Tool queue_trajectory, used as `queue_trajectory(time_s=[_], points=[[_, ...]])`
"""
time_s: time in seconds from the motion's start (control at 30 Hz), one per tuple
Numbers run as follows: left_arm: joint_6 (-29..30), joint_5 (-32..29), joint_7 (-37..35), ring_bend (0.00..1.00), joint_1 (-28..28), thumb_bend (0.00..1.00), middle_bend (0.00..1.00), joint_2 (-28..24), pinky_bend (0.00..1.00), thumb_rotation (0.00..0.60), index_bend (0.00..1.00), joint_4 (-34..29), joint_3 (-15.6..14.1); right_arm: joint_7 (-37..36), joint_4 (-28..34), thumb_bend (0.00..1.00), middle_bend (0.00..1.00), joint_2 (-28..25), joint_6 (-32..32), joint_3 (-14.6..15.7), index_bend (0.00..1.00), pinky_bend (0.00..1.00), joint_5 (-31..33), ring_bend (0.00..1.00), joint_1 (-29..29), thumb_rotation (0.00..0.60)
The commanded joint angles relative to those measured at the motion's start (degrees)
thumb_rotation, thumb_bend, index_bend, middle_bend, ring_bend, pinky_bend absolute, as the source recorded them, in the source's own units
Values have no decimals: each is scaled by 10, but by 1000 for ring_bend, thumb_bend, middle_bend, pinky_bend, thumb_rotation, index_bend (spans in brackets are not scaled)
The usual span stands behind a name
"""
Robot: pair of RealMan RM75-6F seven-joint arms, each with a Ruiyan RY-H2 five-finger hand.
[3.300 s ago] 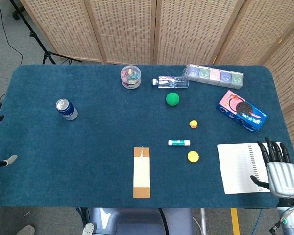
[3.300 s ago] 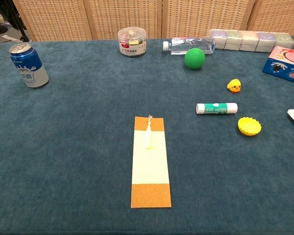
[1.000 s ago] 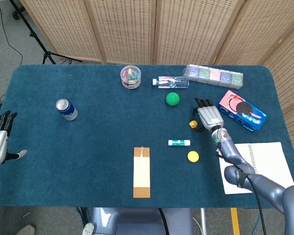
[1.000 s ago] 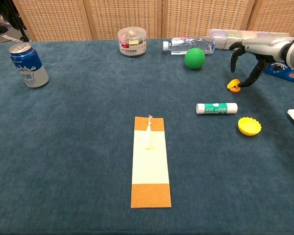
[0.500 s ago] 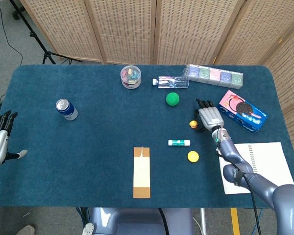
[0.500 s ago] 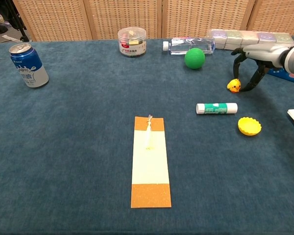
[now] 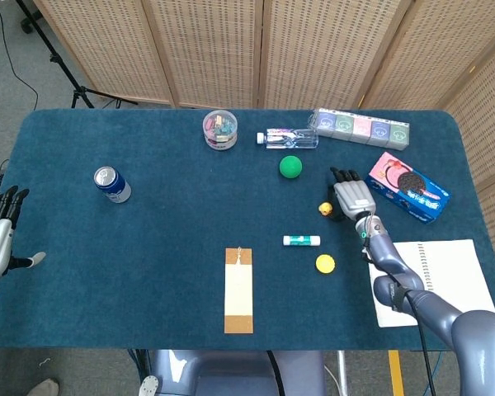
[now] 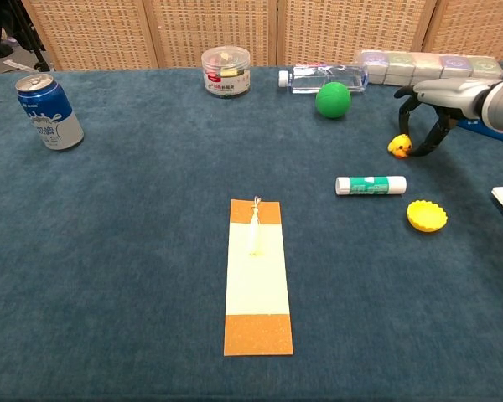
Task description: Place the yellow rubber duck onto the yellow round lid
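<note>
Behind the green ball [image 8: 333, 99], clear tub [image 8: 225, 70] holding small colourful items

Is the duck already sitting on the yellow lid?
No, the duck sits on the table by the right robot hand, apart from the yellow lid.

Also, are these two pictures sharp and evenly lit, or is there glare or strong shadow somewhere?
Head view: sharp, soft even light, no glare, only faint shadows beside the blue can. Chest view: also sharp; the right hand casts a soft shadow near the yellow rubber duck.
</note>
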State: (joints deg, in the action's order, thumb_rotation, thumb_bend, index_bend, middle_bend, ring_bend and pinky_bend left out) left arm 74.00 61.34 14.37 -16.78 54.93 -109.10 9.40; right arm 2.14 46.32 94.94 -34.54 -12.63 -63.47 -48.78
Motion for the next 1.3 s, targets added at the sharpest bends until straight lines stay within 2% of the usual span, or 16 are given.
queue_trajectory(time_s=[0.03, 0.27, 0.4, 0.53, 0.67, 0.83, 0.93, 1.07, 1.3], points=[[0, 0, 0, 0, 0, 0, 0, 0, 0, 600, 0, 0, 0, -6, 0, 309, 0, 2, -1, -1, 500, 0, -3, 0, 0, 600], [-2, -4, 0, 0, -2, 0, 0, 0, 0, 600, 0, 1, 0, -15, 2, 311, 0, 3, -4, -2, 510, 0, -9, 0, 1, 600], [-4, -4, -1, 0, -3, 0, 0, 0, 0, 600, 0, 2, -1, -32, 42, 311, 0, -20, -20, -4, 514, 0, -20, 0, 10, 600], [-7, -2, -3, 0, -4, 0, 0, -2, 0, 600, 0, 2, -2, -59, 126, 311, 0, -71, -48, -7, 516, 0, -42, 0, 26, 600], [-7, 3, -6, 0, -3, 0, 0, -3, 0, 600, 0, 0, -4, -74, 218, 311, 0, -126, -77, 2, 516, 0, -68, 0, 50, 600], [-7, 6, -8, 0, -3, 0, 0, -4, 0, 600, 0, -2, -6, -73, 327, 311, 0, -187, -127, 36, 516, 0, -131, 0, 83, 600], [-7, 8, -8, 0, -3, 0, 0, -4, 0, 600, 0, -4, -7, -70, 371, 341, 0, -206, -150, 56, 516, 0, -166, 0, 96, 600], [-7, 10, -5, 0, -4, 0, 0, -3, 0, 600, 0, -6, -8, -34, 394, 363, 0, -205, -174, 77, 516, 0, -197, 0, 105, 600], [-10, 10, -6, 0, -5, 0, 0, -4, 0, 600, 0, -5, -9, 3, 388, 363, 0, -186, -185, 90, 516, 0, -203, 0, 111, 600]])
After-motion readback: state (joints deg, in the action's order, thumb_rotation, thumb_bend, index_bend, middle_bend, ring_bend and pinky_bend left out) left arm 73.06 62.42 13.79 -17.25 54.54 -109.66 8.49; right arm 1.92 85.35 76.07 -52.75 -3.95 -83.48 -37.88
